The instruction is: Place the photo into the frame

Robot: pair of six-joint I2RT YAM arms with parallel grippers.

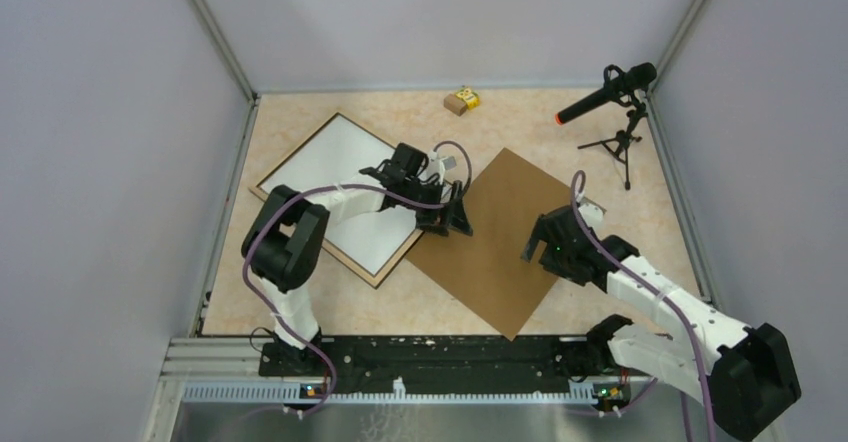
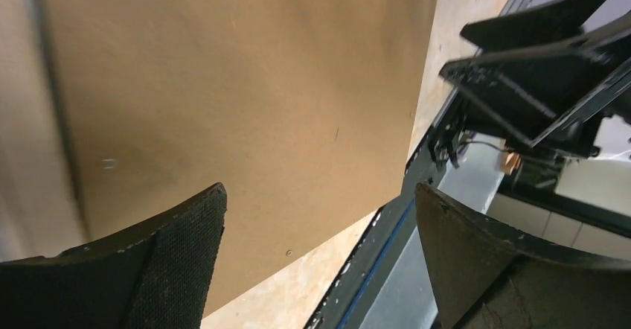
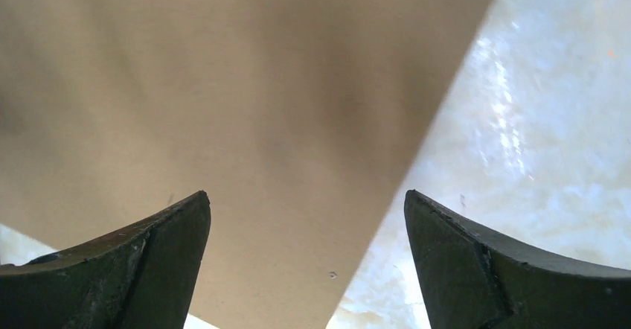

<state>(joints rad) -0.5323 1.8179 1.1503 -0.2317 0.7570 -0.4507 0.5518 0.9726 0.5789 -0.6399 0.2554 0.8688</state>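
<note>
Both jaws gape, gripping nothing: the left gripper (image 1: 450,220) hangs over the brown backing board's (image 1: 500,237) left edge, the right gripper (image 1: 545,247) over its right edge. The frame (image 1: 297,152) lies flat, wood rim up, by the bench's (image 1: 560,122) far-left corner. Its long axis slants toward the near-right corner, and a white sheet (image 1: 340,177) fills it.

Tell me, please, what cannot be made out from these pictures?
- Top view: the frame shows only a white sheet inside its wood rim; whether that is the photo cannot be told.
- Top view: the left gripper and its arm cover the frame's right corner.
- Top view: the small box has print too small to read.
- Wrist views: the brown board is cut off by the edges.
</note>
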